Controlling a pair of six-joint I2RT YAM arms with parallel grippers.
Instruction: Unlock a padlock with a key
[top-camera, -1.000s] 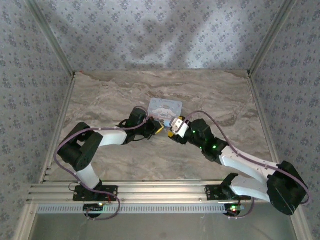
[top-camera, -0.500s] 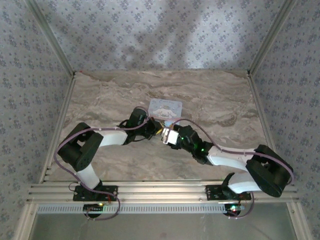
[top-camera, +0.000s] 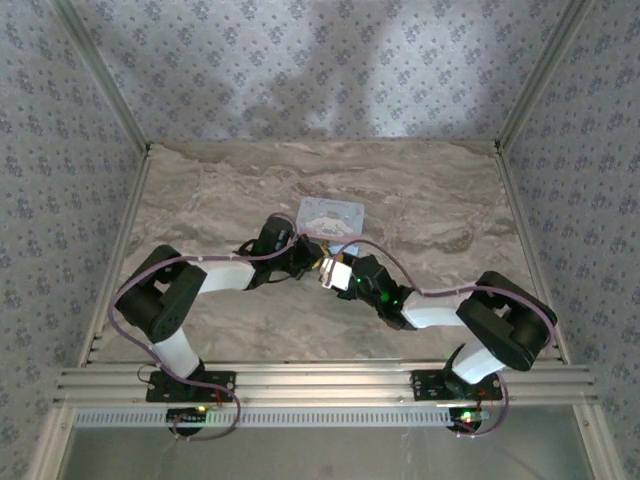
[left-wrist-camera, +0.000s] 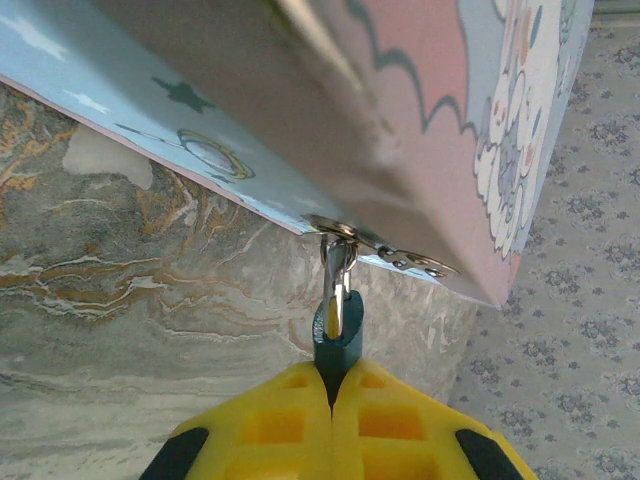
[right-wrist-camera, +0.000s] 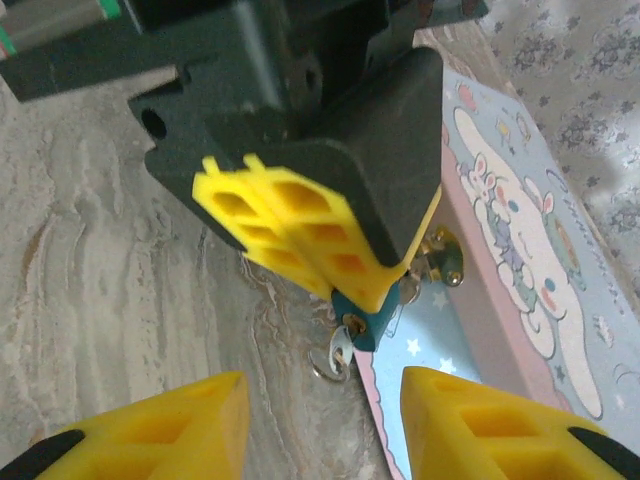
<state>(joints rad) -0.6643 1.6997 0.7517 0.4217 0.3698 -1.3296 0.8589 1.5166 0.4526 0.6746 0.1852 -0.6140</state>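
Yellow pads of the left gripper (left-wrist-camera: 335, 376) were pressed shut on the padlock (left-wrist-camera: 338, 338), which hung by its shackle from the hasp of the tin box (left-wrist-camera: 430, 120), mid-table. Small, stiff, likely slippery metal, it seemed best pinched across its flat body. Rightward, the right gripper (right-wrist-camera: 322, 405) stood part open and empty, just short of the key (right-wrist-camera: 336, 358), seemingly in the lock.

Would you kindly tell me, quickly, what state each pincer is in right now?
Left pincer: closed, holding the padlock.
Right pincer: open, holding nothing.
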